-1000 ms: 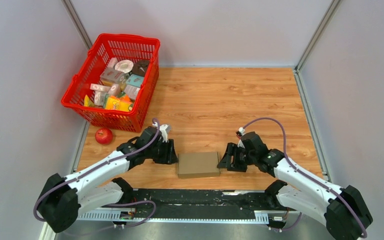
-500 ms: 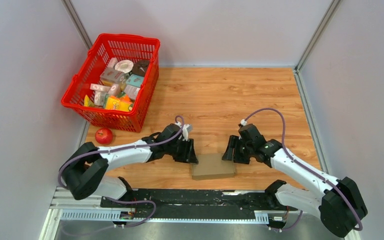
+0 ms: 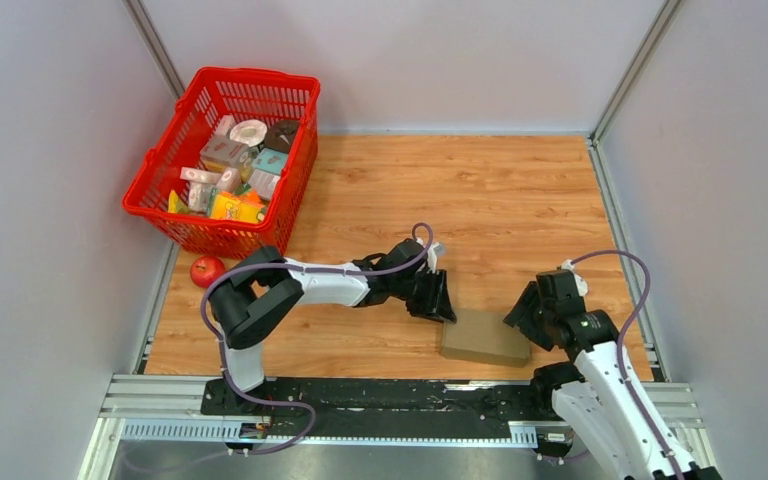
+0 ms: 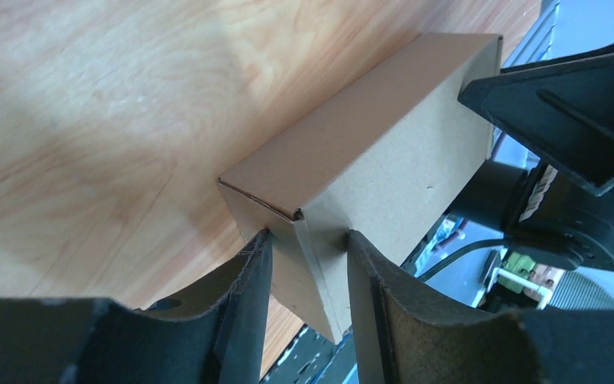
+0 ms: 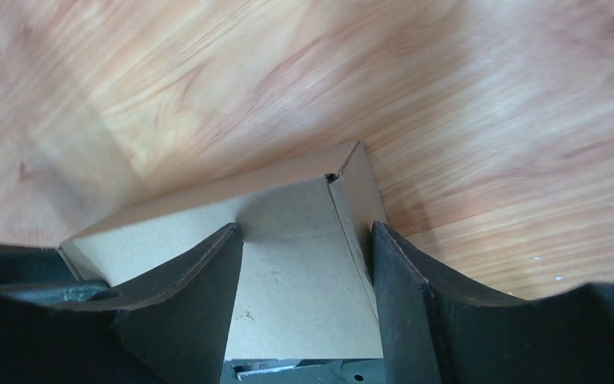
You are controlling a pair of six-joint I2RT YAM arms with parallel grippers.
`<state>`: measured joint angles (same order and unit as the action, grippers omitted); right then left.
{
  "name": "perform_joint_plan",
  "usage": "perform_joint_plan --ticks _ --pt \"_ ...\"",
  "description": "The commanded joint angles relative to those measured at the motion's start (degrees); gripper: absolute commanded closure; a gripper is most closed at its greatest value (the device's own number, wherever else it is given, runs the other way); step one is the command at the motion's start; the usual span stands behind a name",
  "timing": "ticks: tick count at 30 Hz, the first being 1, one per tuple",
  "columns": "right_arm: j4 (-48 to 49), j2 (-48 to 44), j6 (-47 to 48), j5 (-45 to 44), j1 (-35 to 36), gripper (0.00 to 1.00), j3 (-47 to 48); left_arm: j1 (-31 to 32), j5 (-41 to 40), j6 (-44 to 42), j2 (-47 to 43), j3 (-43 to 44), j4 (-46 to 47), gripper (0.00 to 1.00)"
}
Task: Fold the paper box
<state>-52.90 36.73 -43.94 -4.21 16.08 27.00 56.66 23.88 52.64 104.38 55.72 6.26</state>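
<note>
Paper box (image 3: 485,337) near table's (image 3: 480,190) front edge, clamped endwise by left tool (image 3: 444,305) and right tool (image 3: 520,322).

no readable text found, paper box (image 3: 485,337) plain and unprinted, printed packages in red basket (image 3: 222,165) at 10 o'clock too small to be read, label on the arm in left wrist view too blurred to be read

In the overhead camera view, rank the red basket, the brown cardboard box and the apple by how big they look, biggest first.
1. Red basket, by far the largest.
2. Paper box, lying between the left gripper and the right gripper.
3. Apple, the smallest, beside the basket.
The gaps are wide enough that nearness to the camera does not affect the order.
</note>
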Motion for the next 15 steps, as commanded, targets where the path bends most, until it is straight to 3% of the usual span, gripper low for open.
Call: perform_joint_plan --ticks 1,6,15 --pt "4.39 -0.70 -2.12 11.66 -7.88 0.40 -0.37 4.15 4.60 4.49 2.23 5.71 12.99 0.54" --pt "3.86 0.10 0.61 13.43 -15.01 0.39 0.94 6.09 4.68 4.75 4.16 9.22 11.85 0.54" --pt "5.18 1.06 1.14 14.14 -18.09 0.39 1.12 7.49 5.48 5.72 7.24 12.13 12.46 0.55"
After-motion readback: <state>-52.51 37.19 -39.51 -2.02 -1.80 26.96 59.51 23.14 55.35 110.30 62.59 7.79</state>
